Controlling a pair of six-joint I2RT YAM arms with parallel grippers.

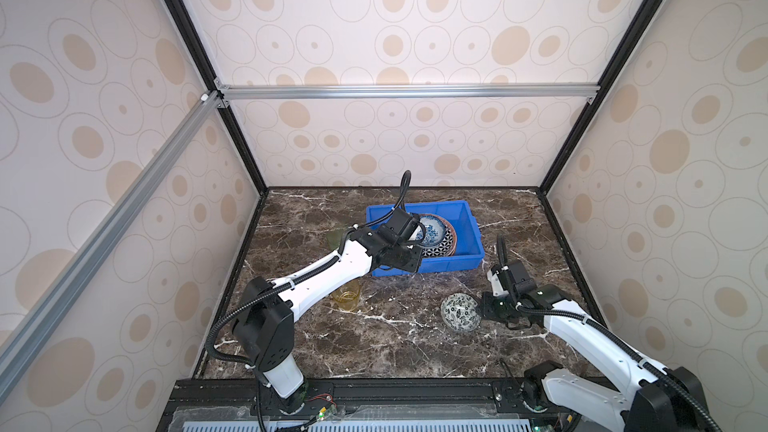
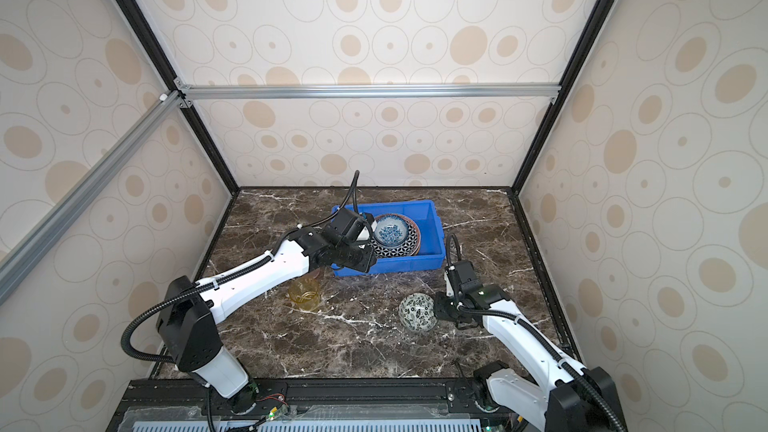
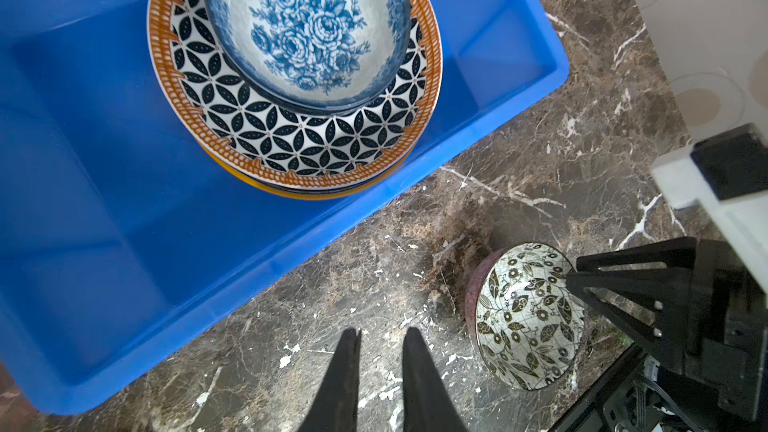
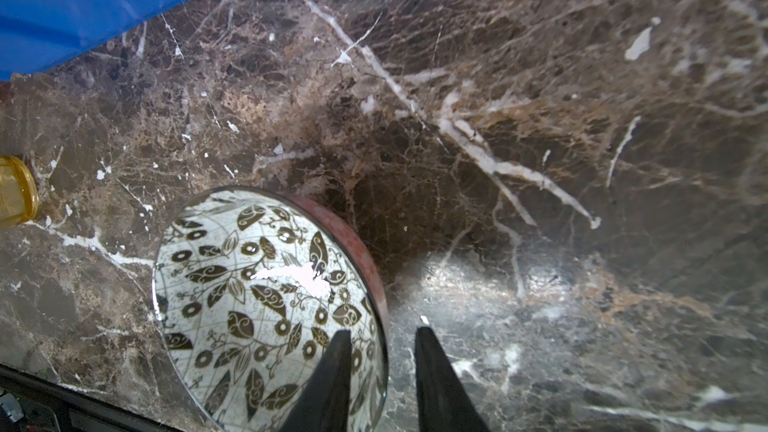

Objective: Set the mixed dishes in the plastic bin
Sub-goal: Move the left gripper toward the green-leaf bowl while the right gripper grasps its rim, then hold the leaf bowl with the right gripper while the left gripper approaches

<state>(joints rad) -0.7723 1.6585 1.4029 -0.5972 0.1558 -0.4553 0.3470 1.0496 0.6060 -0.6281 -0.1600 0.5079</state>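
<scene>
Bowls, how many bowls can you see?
2. The blue-floral bowl sits on the plates inside the blue bin; the black-and-white bowl is on the table outside it. The left arm may hide more.

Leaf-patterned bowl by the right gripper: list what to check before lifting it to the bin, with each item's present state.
1. Right gripper astride the rim of the leaf bowl: ok, one finger inside, one outside.
2. Jaws clamped on the rim: not ok, a gap shows beside the outer finger.
3. Room in the blue bin: ok, bare floor lies beside the plate stack, which carries the blue-floral bowl.
4. Left gripper out of the drop zone: cannot tell, it hangs empty by the bin's near wall.
5. Yellow cup off the route: ok, it stands well to the left of the bowl.
</scene>
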